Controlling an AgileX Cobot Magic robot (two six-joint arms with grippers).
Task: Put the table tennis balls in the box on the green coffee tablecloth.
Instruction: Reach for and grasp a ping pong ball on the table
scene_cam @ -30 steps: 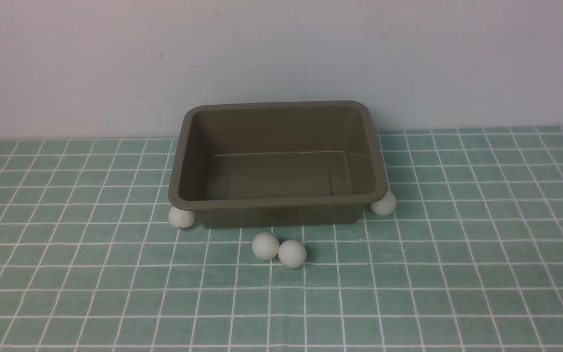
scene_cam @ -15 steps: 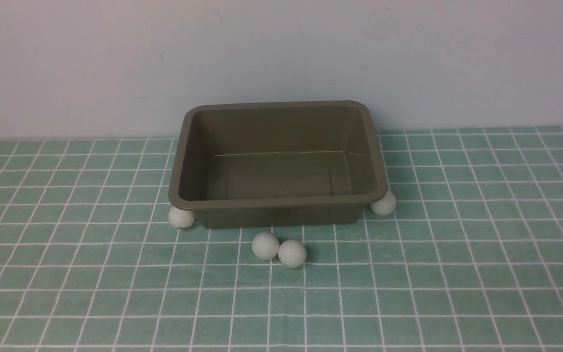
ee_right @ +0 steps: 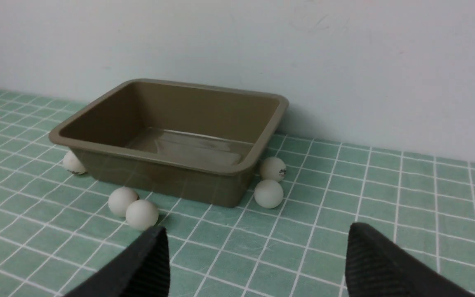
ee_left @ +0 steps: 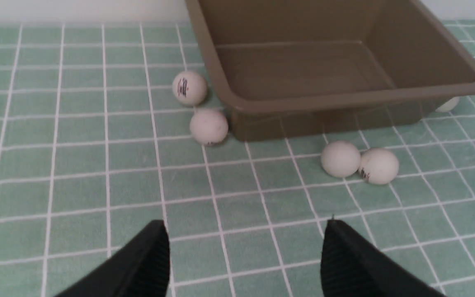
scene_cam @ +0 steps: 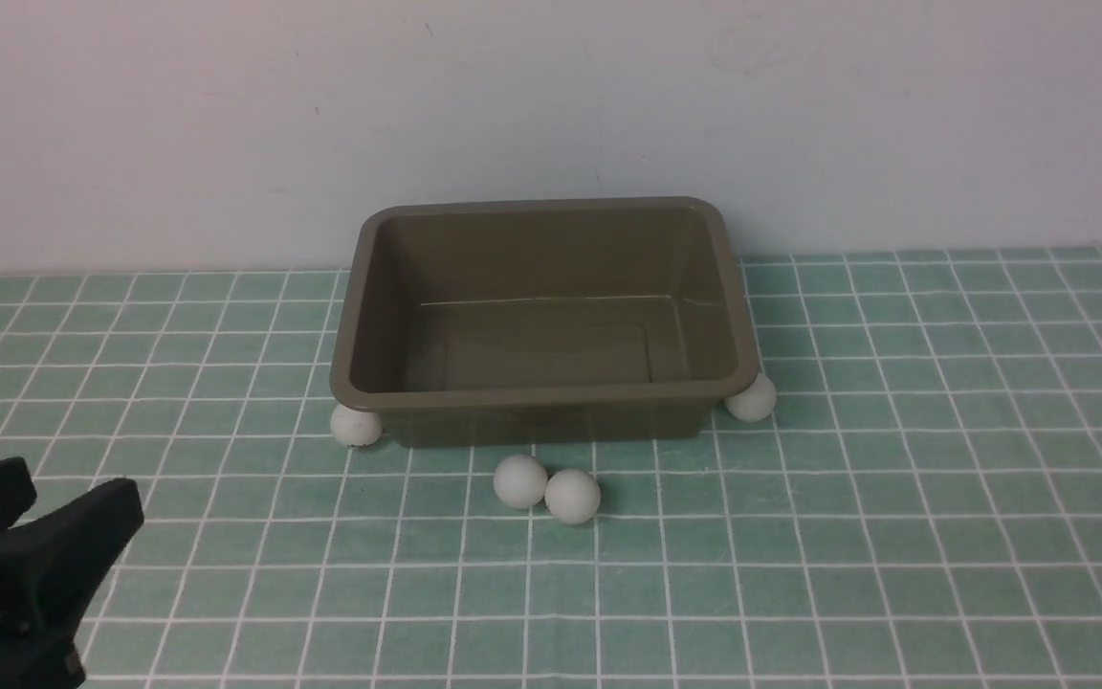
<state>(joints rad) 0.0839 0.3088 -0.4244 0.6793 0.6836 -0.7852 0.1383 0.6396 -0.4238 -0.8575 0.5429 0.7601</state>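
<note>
Small matte white table tennis balls lie on the teal-green checked tablecloth, hugging the empty olive-brown plastic tub; likely light, slick, quick to roll, so pinch each across its middle. Both arms' jaws hang spread, empty

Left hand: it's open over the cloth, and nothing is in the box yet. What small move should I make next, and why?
Probably ease the left hand forward toward the ball at the near-left corner of the box. The hand's jaws stand open and empty, that ball lies almost straight ahead of them, and the box holds no ball yet.
</note>
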